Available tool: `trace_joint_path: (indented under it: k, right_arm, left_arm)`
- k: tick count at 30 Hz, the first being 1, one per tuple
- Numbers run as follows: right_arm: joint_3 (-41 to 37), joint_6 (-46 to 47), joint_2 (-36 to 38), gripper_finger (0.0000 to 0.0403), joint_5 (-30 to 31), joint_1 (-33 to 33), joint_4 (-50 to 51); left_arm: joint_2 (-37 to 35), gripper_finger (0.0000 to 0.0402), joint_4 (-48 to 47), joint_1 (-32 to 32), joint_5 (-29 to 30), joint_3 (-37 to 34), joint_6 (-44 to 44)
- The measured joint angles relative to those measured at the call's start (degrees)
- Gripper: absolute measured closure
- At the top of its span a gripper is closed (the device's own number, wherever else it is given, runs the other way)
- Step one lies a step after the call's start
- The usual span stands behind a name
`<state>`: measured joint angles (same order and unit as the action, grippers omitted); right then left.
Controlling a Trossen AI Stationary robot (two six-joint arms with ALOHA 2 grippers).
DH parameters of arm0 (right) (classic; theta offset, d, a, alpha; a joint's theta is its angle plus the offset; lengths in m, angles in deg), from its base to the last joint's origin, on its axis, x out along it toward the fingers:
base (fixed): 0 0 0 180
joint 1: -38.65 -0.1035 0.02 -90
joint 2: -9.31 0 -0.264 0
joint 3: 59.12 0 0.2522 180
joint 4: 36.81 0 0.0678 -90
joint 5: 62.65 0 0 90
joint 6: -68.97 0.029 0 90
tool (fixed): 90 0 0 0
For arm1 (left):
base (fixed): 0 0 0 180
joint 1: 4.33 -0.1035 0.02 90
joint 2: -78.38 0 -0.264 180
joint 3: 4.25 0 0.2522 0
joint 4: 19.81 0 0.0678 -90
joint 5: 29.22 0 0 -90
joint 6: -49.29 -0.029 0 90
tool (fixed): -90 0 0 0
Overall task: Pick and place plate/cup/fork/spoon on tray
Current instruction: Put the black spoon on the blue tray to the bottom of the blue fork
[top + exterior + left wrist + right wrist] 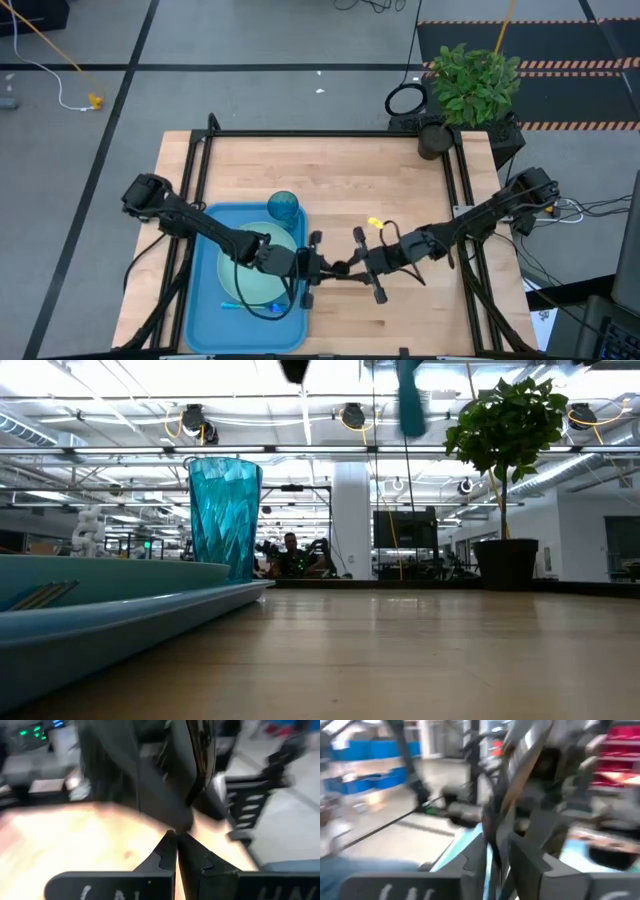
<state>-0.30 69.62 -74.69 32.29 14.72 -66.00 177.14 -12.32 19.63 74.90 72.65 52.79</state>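
Spoon (pixel 199 760) first: it hangs in the air between the two arms, just off the right rim of the tray (pixel 200 300), above the near half of the tabletop (pixel 400 180). The left gripper (pixel 325 268) reaches across the tray and over that rim. Its fingers (pixel 167 852) are drawn together tip to tip on the end of a dark, shiny piece that looks to be the spoon's bowl. The right gripper (pixel 347 267) comes in from the right edge and meets it almost nose to nose. Its fingers (pixel 472 862) are nearly closed on a thin teal strip, seemingly the handle.

Room to move is good elsewhere. The far third of the tabletop is bare wood, and so is the near right corner. A small yellow object (pixel 373 222) lies just beyond the right gripper. A potted plant (pixel 475 75) fills the far right corner.

The tray sits at the near left corner, its long sides running toward the far edge. On it the plate (pixel 255 245) lies flat in the middle, partly covered by the left arm. The cup (pixel 283 207) stands upright in the tray's far right corner, just beyond the plate. The fork (pixel 235 305) lies near the plate's near edge.
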Motion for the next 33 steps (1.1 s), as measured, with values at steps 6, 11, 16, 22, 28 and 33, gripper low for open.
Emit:
trace_joint_path:
  k: [6, 11, 16, 22, 28, 33]
  right_arm:
    - [0.2, 0.0, 0.1, 0.0307, 7.0, -1.1, 0.1]
    - [0.1, -0.1, 0.2, 0.0340, 7.3, -1.0, 0.6]
    - [0.1, -1.3, 0.3, 0.0394, 7.0, -1.0, 2.2]
    - [0.1, -4.2, 0.2, 0.0399, -3.3, 0.0, 1.5]
    - [0.1, -5.6, 0.2, 0.0401, -17.4, 2.8, -0.4]
    - [0.1, -4.9, -1.4, 0.0401, -23.7, 3.7, -3.8]
  left_arm:
    - [-0.1, 0.0398, -2.4, 0.6, 5.1, 0.0, 0.3]
    - [-0.2, 0.0397, -3.4, 0.6, 5.9, 0.0, 0.6]
    - [-0.2, 0.0398, -3.6, 0.6, 5.8, 0.0, 0.6]
    - [-0.2, 0.0336, -2.5, 0.5, -3.6, -0.1, 0.7]
    - [0.2, 0.0265, 1.7, 0.3, -7.5, -0.1, 0.0]
    - [2.8, 0.0251, 7.0, -0.8, -12.3, 0.0, -2.5]
